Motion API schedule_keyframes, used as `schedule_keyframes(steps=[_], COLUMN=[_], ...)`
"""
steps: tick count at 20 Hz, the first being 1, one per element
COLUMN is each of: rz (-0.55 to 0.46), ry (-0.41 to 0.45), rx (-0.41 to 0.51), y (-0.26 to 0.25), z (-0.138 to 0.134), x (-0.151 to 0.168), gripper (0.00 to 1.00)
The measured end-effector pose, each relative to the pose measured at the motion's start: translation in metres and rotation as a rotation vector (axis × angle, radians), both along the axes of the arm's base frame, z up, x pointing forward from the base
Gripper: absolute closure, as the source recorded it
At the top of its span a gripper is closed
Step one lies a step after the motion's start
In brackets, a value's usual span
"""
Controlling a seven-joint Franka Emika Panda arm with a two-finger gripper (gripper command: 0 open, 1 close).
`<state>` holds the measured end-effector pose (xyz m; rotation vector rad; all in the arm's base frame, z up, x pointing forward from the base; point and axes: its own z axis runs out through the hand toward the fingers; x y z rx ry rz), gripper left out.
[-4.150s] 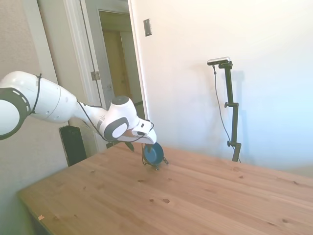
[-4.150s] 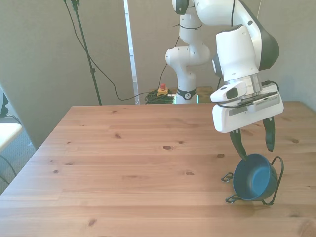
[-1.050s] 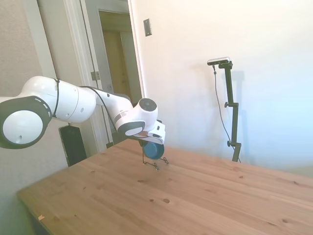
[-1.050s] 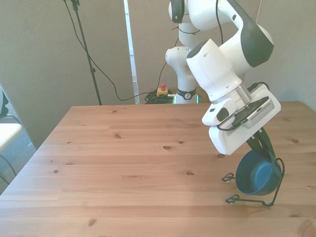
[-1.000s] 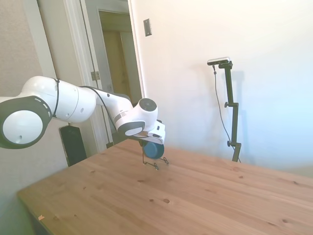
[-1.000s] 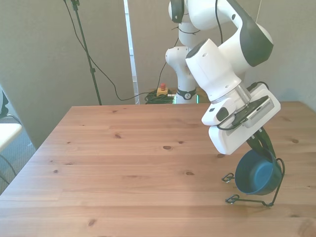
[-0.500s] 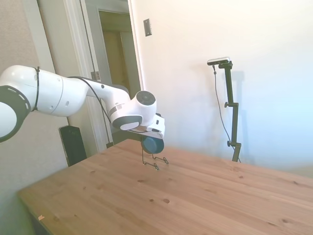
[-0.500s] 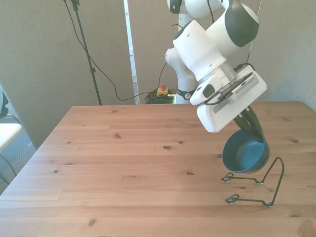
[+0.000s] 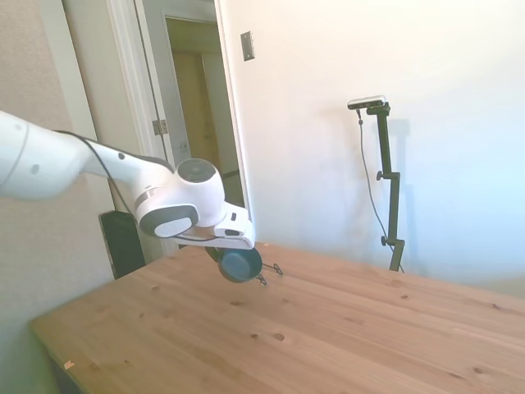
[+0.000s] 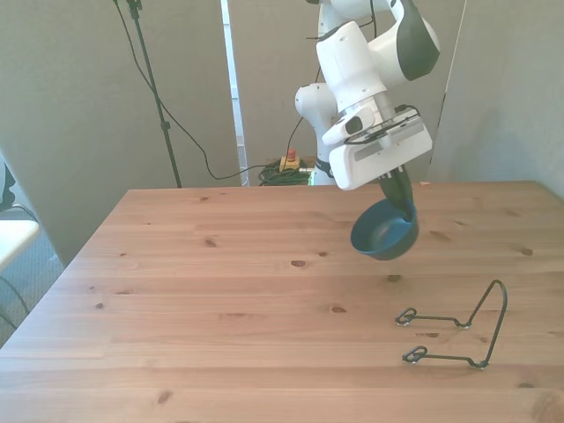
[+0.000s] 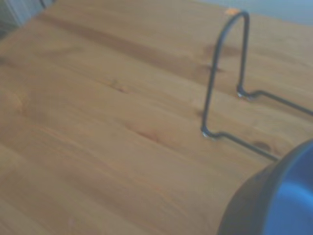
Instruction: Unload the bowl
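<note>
The bowl (image 10: 384, 233) is coloured dark blue, plain and unpatterned. The wire rack (image 10: 451, 331) at the frame's lower right is seen as dark, thin metal. The bench (image 10: 220, 300) is shown in light wood, grained and knotted. The arm (image 10: 370, 53) is finished in white with dark grey joints.

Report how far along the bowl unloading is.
Done: the bowl is out of the wire rack, which stands bare on the table toward the front view's right. In hand: the gripper holds the bowl by its rim, in the air above the wood, clear of the rack. Left: set the bowl down on the table and let go; it touches nothing yet.
</note>
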<state>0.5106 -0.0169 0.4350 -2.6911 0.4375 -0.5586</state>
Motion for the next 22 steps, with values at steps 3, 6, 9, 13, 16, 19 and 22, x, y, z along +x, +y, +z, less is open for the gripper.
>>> schedule_keyframes(steps=[3, 6, 9, 13, 16, 19, 22], rz=[-0.085, -0.162, -0.214, -0.239, -0.246, -0.249, -0.254], ry=[0.061, 0.108, 0.148, 0.232, 0.284, 0.321, 0.341], rx=[-0.094, -0.158, -0.225, -0.264, -0.28, -0.31, -0.311], y=[-0.005, -0.008, -0.008, 0.001, 0.006, 0.012, 0.022], z=[-0.016, -0.025, -0.034, -0.046, -0.055, -0.069, -0.075], x=[-0.024, -0.036, -0.048, -0.057, -0.058, -0.052, -0.043], gripper=[1.0, 1.0, 1.0, 1.0, 1.0, 1.0, 1.0])
